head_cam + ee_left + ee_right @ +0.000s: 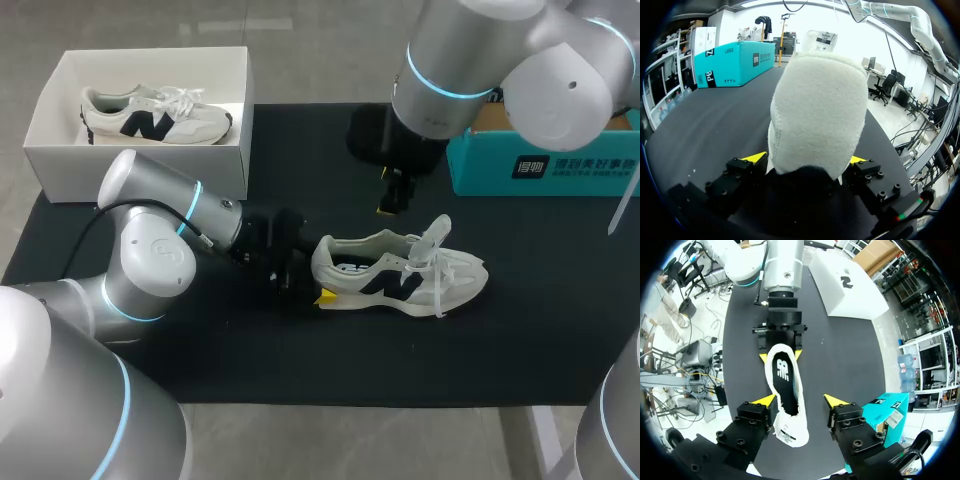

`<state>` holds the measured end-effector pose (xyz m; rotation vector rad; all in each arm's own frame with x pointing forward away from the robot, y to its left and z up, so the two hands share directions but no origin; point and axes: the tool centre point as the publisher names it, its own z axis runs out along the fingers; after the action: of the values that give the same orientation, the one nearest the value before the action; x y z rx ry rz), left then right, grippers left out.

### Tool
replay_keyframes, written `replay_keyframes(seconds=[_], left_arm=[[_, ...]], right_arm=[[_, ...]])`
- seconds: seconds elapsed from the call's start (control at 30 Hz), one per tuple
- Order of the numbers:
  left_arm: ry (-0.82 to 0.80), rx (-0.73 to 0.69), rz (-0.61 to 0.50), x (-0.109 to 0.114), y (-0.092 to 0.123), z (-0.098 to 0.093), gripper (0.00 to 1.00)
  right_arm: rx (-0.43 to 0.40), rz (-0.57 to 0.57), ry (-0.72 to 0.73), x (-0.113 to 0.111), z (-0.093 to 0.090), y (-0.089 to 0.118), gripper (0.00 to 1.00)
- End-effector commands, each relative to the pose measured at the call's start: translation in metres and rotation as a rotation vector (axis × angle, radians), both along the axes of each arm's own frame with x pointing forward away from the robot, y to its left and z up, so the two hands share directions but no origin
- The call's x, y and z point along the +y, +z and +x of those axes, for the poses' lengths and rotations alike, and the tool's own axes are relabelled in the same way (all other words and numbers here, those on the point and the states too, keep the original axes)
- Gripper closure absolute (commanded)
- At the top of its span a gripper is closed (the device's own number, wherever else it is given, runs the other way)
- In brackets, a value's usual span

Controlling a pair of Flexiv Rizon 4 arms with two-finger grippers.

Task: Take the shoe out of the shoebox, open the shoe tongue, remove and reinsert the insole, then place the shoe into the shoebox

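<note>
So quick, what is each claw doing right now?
Left gripper: shut on the heel of the sneaker.
Right gripper: open, holding nothing.

Two shoes, a loose shoe (pixel 400 272) mid-worktop (pixel 300 360) and a boxed shoe (pixel 155 115) at 10 o'clock; two boxes, a white shoebox (pixel 140 160) at 10 o'clock and a teal box (pixel 480 160) at 2 o'clock; two arms, the left arm (pixel 170 215) from 8 o'clock and the right arm (pixel 450 60) from 1 o'clock.
</note>
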<state>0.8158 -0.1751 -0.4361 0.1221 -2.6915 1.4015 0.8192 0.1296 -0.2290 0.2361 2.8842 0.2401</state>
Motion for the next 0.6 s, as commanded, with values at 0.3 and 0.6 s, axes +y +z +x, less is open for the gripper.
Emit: replay_keyframes(seconds=[0.3,0.6], left_arm=[[0.0,0.001,0.001,0.0,-0.004,0.002,1.0],[0.0,0.001,0.001,0.0,-0.004,0.002,1.0]], right_arm=[[-0.002,-0.034,-0.011,0.01,-0.003,0.005,1.0],[0.024,-0.03,0.007,0.011,0.004,-0.011,1.0]])
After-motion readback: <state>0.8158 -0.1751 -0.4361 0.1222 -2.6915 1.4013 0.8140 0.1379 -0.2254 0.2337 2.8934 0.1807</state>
